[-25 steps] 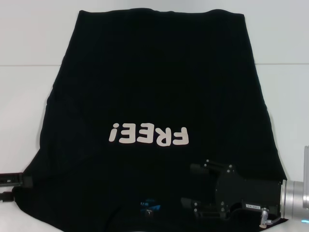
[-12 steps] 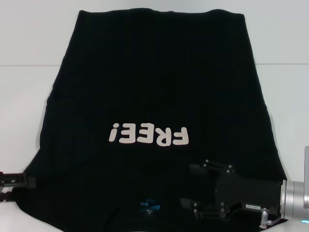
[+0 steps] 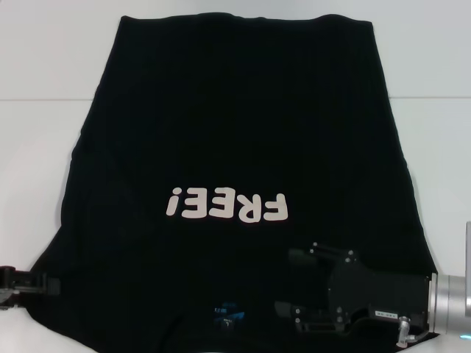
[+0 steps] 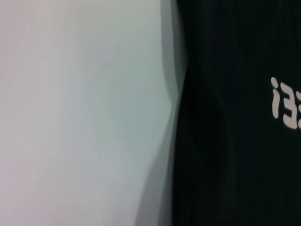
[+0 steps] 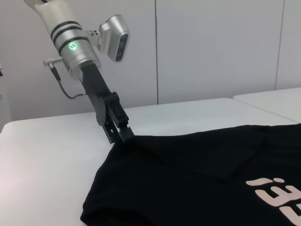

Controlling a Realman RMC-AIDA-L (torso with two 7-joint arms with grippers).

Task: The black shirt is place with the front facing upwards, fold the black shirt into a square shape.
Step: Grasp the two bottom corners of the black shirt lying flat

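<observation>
The fingers of the left gripper (image 5: 123,135) are still wide open at the side edge of the black shirt (image 3: 235,147), down near the front left corner of the tabletop (image 3: 37,147). They are not pinched on the cloth yet, and the shirt's edge rises up a little to meet them (you see this best from the right wrist camera). From the head camera only a small dark bit of this gripper (image 3: 33,283) shows at the shirt's left edge.

The right gripper (image 3: 287,283) lies over the shirt near the front edge of the tabletop, on the right side. Its two black fingers point toward the middle of the shirt and stay apart, with nothing between them.

The shirt lies flat and covers most of the middle of the tabletop. Its long way runs from the front edge to the back edge. The neck, with a small blue label (image 3: 227,315), points to the front edge, toward the robot. The bottom hem lies at the back edge. The white word "FREE!" (image 3: 225,207) faces up and reads upside down from the head camera.
</observation>
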